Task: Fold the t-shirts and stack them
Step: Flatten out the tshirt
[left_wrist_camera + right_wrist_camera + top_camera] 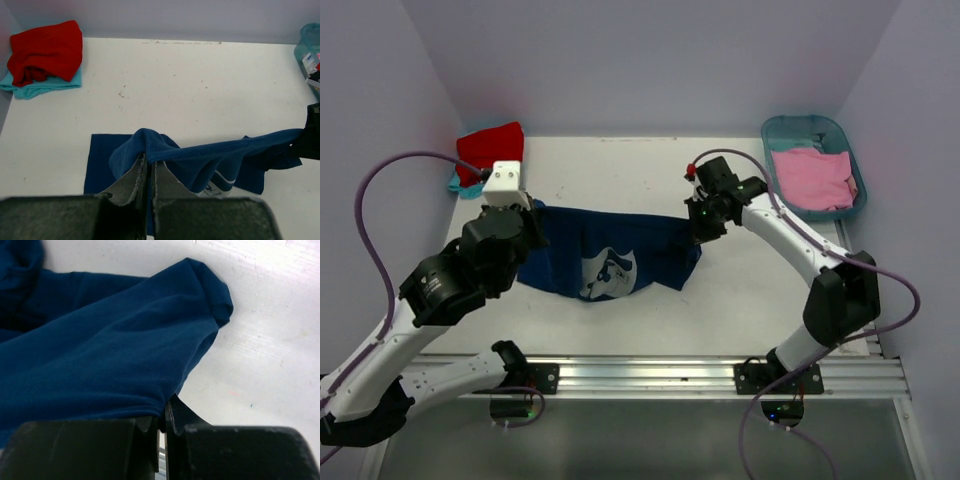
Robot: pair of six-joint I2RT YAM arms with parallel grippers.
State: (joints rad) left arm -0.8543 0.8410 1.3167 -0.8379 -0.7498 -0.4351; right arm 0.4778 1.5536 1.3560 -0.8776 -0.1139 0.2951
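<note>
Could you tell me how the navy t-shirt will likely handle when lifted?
Probably floppy: the navy t-shirt sags between the left gripper and right gripper. Likely light, since thin pinches hold it. It may drag: its lower part lies on the table.

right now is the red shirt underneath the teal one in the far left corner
No, the red t-shirt lies on top of the teal t-shirt, whose edge sticks out from beneath it.

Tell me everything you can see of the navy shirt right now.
The navy shirt is soft cloth with a pale cartoon print. It hangs stretched between the left gripper and right gripper, both shut on its upper edge. It sags in the middle, and its lower part is draped on the white table.
</note>
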